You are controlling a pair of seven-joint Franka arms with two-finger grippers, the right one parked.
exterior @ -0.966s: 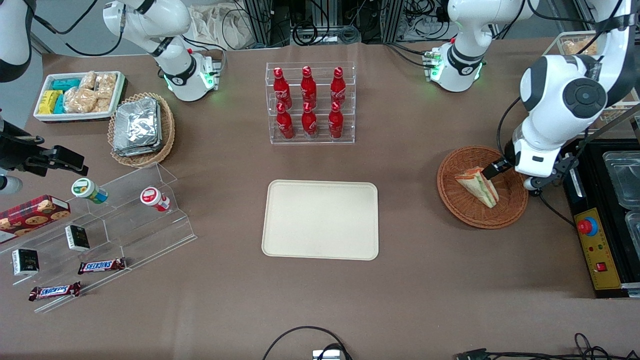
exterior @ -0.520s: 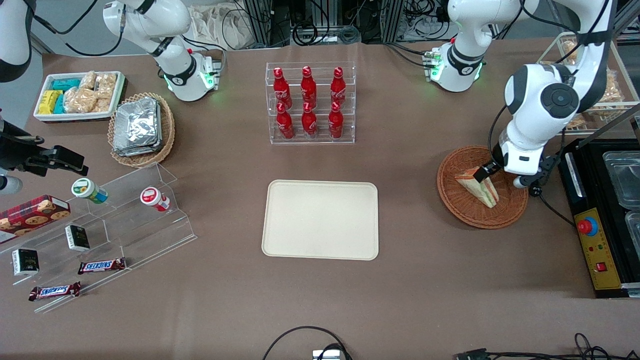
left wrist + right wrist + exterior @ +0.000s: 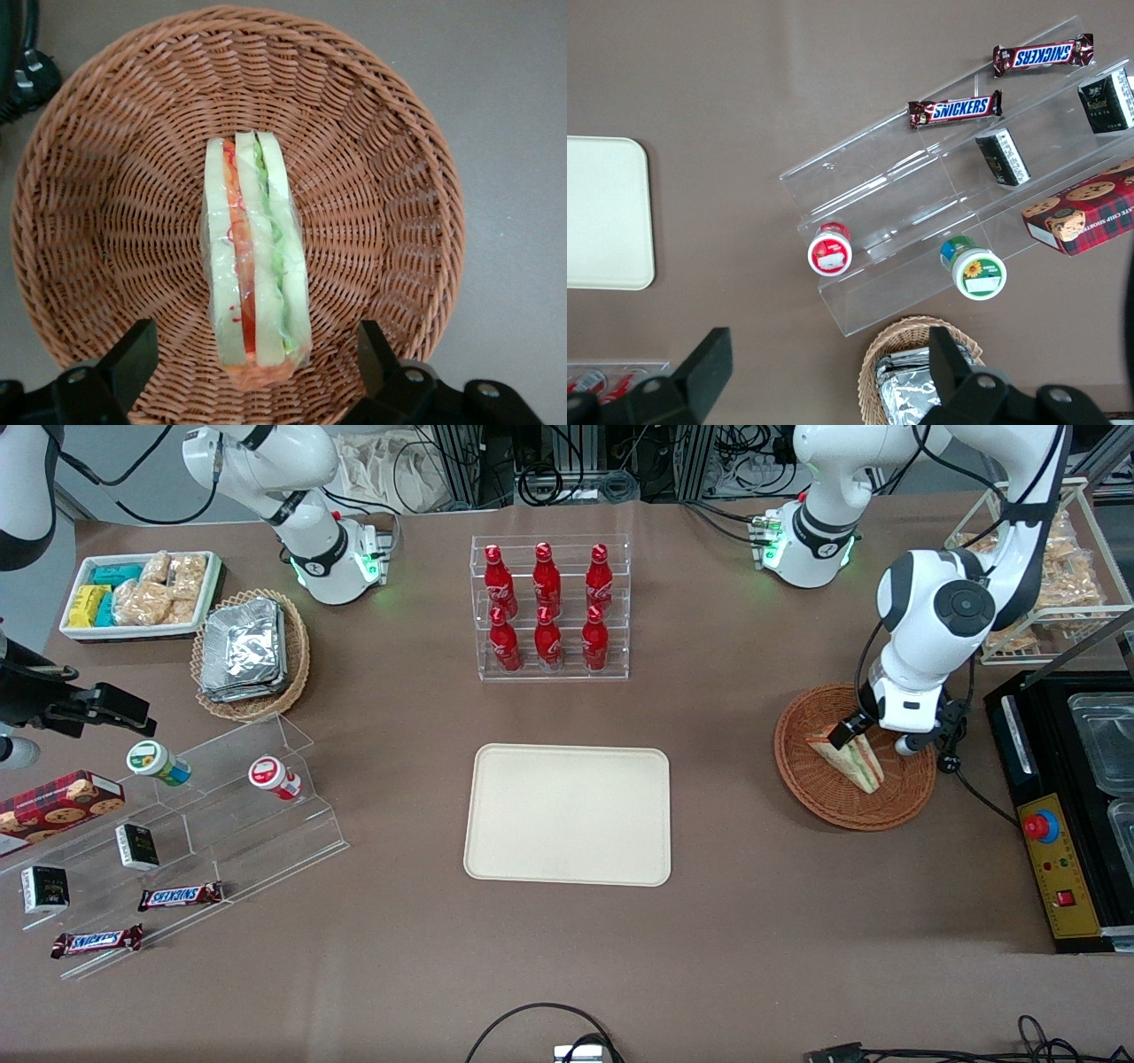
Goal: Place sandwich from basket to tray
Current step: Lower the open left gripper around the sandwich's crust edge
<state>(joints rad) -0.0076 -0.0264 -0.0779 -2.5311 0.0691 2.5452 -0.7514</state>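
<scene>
The sandwich [image 3: 855, 762] [image 3: 255, 266], a plastic-wrapped wedge with green and orange-red filling, lies in the reddish-brown wicker basket [image 3: 802, 784] [image 3: 390, 177] toward the working arm's end of the table. My gripper [image 3: 849, 732] [image 3: 255, 359] hovers just above the basket, open. Its two black fingers [image 3: 133, 350] stand wide on either side of the sandwich's end, not touching it. The cream tray [image 3: 567, 815] lies flat at the table's middle with nothing on it.
A black machine with a red button [image 3: 1041, 825] stands right beside the basket. A wire rack of bagged snacks [image 3: 1054, 584] is farther from the camera than the basket. An acrylic stand of red bottles [image 3: 549, 611] stands farther back than the tray.
The arm has lowered the gripper toward the sandwich's end. The sandwich has stayed in place in the basket.
</scene>
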